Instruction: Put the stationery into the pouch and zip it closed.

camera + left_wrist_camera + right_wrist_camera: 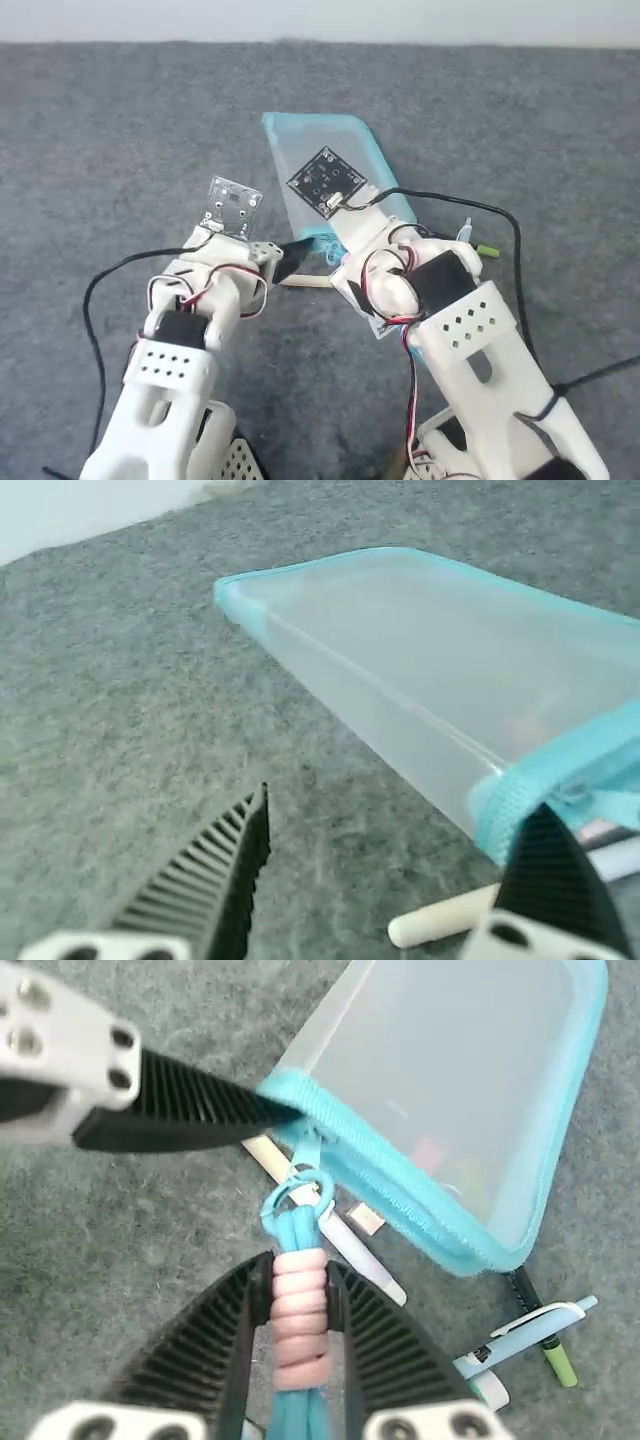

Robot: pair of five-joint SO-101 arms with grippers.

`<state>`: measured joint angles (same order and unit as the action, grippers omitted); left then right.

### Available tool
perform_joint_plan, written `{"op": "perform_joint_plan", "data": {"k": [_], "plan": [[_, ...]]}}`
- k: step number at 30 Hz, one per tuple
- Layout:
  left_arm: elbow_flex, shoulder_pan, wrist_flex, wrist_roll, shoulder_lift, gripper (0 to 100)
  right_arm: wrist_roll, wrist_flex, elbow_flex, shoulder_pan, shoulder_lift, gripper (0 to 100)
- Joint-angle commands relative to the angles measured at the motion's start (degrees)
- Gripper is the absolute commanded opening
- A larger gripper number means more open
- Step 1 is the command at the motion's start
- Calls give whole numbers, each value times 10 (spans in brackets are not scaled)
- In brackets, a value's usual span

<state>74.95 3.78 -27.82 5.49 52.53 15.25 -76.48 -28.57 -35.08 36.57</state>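
**Grey desk: both grippers at the pouch's zip corner**

Grey felt covers the desk point(120, 130), and a pale wall point(320, 18) runs along its far edge. A translucent pouch point(310, 140) with light-blue trim lies flat in the middle of the desk, toward the far edge. Its zipped mouth faces the two arms.

The left gripper point(400, 800) sits low at the near corner of the pouch with its fingers wide apart. One finger is against the blue trim at that corner and the other stands off over bare felt. The right gripper point(298, 1265) has its fingers clamped on the zip pull point(300, 1310), a pink ribbed grip on a blue cord. The cord's ring hangs from the slider at the same corner.

Stationery lies on the felt just outside the mouth. A cream stick point(262, 1152) and a white pen point(365, 1260) poke out from under the trim. A blue-and-white pen point(530, 1322) and a green-tipped pen point(555, 1358) lie by the other end of the mouth, toward the right edge of the desk. Faint pink and yellow shapes show through the pouch wall, but I cannot tell what they are.
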Motion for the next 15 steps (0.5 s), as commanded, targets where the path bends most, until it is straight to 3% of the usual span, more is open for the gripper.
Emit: {"op": "perform_joint_plan", "data": {"k": [1, 8, 15], "plan": [[-35, -18, 34, 6, -27, 352, 16, -20, 15, -7, 27, 6], [-35, -18, 60, -21, -43, 352, 46, 6, -82, -99, 87, 6], [-18, -16, 103, -24, -43, 352, 62, -15, -100, -106, 167, 6]]}}
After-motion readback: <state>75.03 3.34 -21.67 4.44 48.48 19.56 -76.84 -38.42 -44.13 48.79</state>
